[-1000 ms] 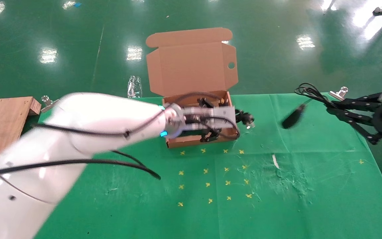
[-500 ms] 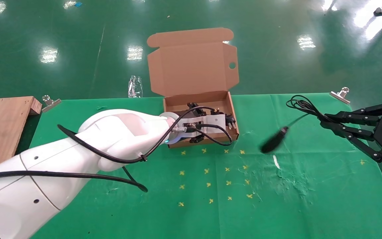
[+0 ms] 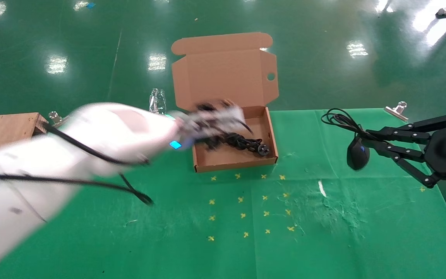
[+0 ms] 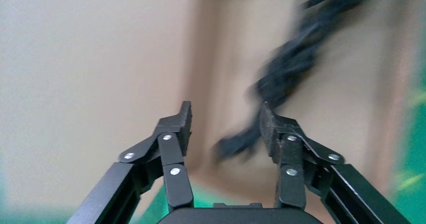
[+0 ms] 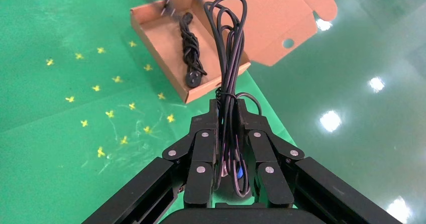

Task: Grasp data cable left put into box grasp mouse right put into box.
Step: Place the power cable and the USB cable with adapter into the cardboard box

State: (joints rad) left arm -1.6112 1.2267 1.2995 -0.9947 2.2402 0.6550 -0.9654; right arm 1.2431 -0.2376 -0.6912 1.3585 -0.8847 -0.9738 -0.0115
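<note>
The shallow brown corrugated cardboard box [image 3: 273, 145] sits open at the far middle of the green-clothed desk [image 3: 323, 232], its hinged lid standing up behind it with a small round hole near one corner. Inside, the thick black data cable [image 3: 242, 142] lies as a short twisted bundle across the box floor, its plug end toward the right wall. The right wrist view shows it too [image 5: 191, 50], stretched lengthwise along the tray.

The left tool [image 3: 211, 116] hangs over the back left part of the box, blurred in the head view. Its wrist camera shows the fingers [image 4: 178, 126] spread apart with nothing between them [image 4: 223, 128], and the cable [image 4: 291, 66] lies just beyond the fingertips, against the cardboard floor, apart from them.

Over on the right side of the desk, well apart from the box, the right tool [image 3: 370, 139] is pressed together around the bundled wire of the small black oval mouse [image 3: 357, 155], which hangs off the tip of the fingers above the cloth. The mouse's thin black wire [image 3: 339, 120] loops up in a loose bunch beyond it. From the right wrist view [image 5: 228, 118], that wire [image 5: 228, 43] runs between the closed fingers and stands out past them in long loops, while the mouse body itself is mostly hidden below the fingers.
</note>
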